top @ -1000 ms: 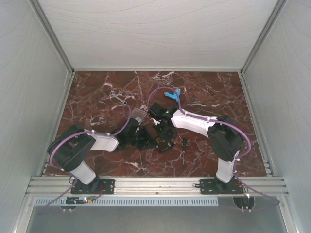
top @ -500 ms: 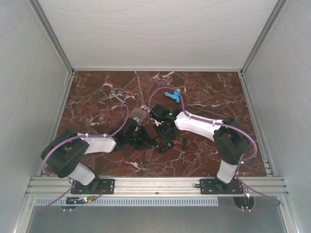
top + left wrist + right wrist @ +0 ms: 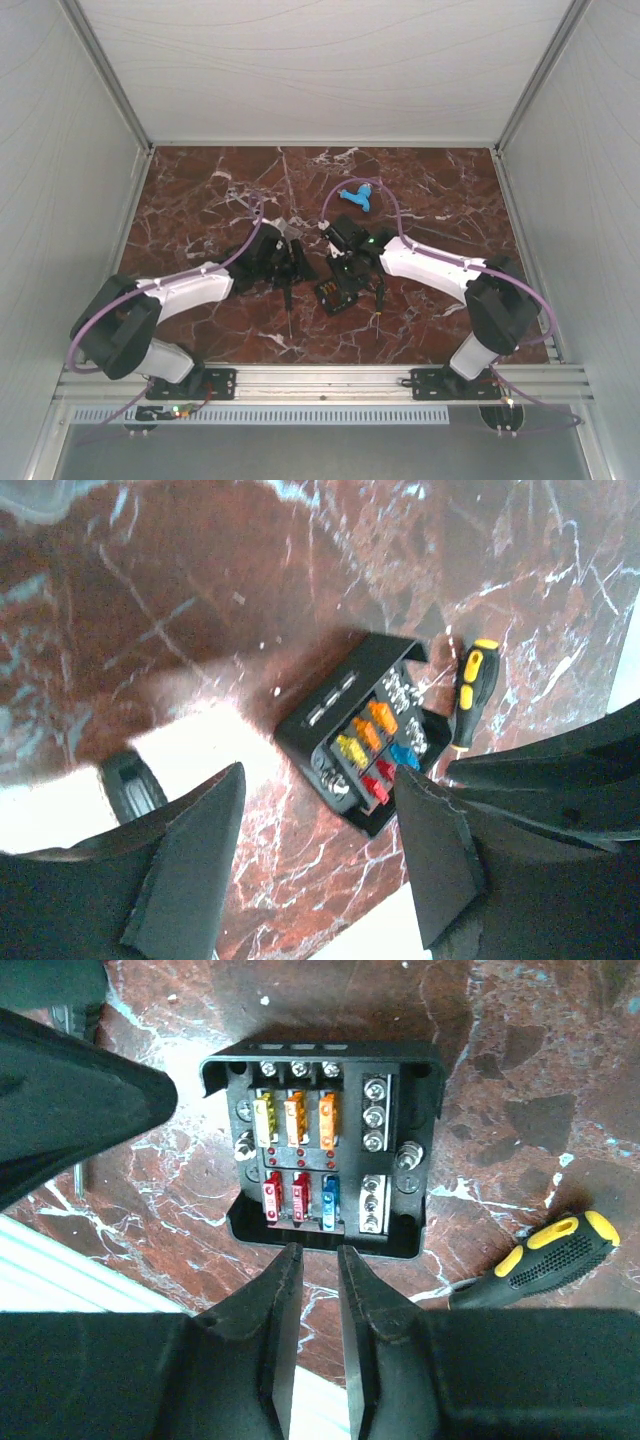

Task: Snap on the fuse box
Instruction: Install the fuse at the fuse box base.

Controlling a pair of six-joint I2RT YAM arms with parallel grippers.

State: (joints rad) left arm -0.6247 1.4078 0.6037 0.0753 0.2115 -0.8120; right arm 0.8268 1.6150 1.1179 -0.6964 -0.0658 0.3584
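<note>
The left gripper's [image 3: 320, 775] fingers stand wide apart, empty. The right gripper's [image 3: 320, 1252] fingers leave only a slim gap, gripping nothing. Below both, the fuse box [image 3: 320, 1150] lies lidless mid-table [image 3: 200, 200], with a yellow-handled screwdriver [image 3: 550, 1255] just to its right.

Red marble tabletop [image 3: 440, 200], white walls [image 3: 320, 70]
</note>
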